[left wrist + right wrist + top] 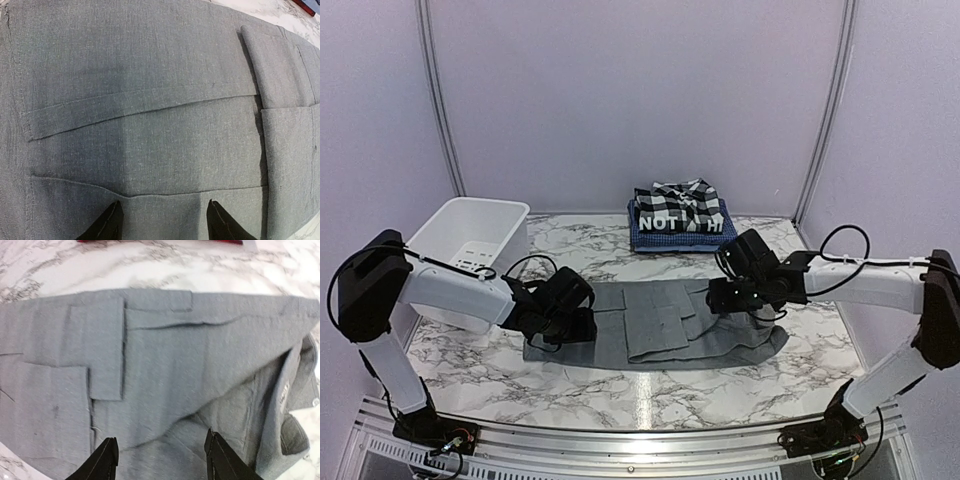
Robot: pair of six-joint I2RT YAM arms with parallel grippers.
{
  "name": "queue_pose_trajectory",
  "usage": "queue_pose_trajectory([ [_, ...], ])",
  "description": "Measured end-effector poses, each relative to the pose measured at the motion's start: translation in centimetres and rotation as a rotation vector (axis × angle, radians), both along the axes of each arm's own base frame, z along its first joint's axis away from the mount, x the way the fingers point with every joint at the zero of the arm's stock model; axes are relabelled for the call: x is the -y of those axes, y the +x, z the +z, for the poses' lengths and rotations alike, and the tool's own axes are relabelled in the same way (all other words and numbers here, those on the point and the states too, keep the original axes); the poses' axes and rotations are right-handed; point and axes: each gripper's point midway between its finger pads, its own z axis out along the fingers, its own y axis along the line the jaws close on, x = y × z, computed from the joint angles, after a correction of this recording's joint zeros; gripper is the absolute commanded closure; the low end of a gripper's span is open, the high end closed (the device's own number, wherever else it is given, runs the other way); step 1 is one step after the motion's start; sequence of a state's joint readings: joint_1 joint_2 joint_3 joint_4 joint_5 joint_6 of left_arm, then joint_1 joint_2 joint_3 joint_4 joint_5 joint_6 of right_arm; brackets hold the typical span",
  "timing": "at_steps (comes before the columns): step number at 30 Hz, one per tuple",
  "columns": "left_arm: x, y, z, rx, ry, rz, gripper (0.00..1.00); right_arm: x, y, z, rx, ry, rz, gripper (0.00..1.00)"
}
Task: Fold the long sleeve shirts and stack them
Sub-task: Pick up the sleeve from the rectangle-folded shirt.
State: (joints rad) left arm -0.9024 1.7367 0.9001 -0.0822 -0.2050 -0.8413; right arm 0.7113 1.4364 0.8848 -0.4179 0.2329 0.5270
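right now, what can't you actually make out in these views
Top view: the plaid shirt covers the middle of the black shirt's lettering.
Right wrist view: a red thing is cut off by the top edge.
Top view: the left gripper's fingertips hide under its own wrist.

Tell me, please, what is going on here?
Two arms are folding a grey shirt, spread on the table with its sleeves already folded in. The left gripper hangs open over one end, the right gripper open over the collar end; neither grips cloth. Three folded shirts sit stacked behind. A tub stands left.
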Motion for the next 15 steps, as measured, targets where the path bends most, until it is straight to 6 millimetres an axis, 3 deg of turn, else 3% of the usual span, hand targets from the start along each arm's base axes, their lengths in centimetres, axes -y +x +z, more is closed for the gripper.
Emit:
queue_pose_trajectory([
  [2, -0.1, -0.2, 0.1, -0.011, 0.009, -0.006, 0.38, -1.5, 1.0, 1.2, 0.025, 0.033, 0.019, 0.45],
  [5, 0.0, -0.2, 0.5, -0.018, 0.026, -0.019, 0.34, -3.8, 2.8, 1.5, 0.034, 0.060, 0.049, 0.46],
  [9, 0.6, 0.4, 1.8, 0.004, 0.021, -0.038, 0.29, -6.1, 4.3, -0.6, -0.002, 0.083, 0.087, 0.49],
  [15, 2.0, 1.4, 4.2, 0.048, -0.008, -0.064, 0.24, -6.7, 4.7, -4.5, -0.084, 0.111, 0.102, 0.51],
])
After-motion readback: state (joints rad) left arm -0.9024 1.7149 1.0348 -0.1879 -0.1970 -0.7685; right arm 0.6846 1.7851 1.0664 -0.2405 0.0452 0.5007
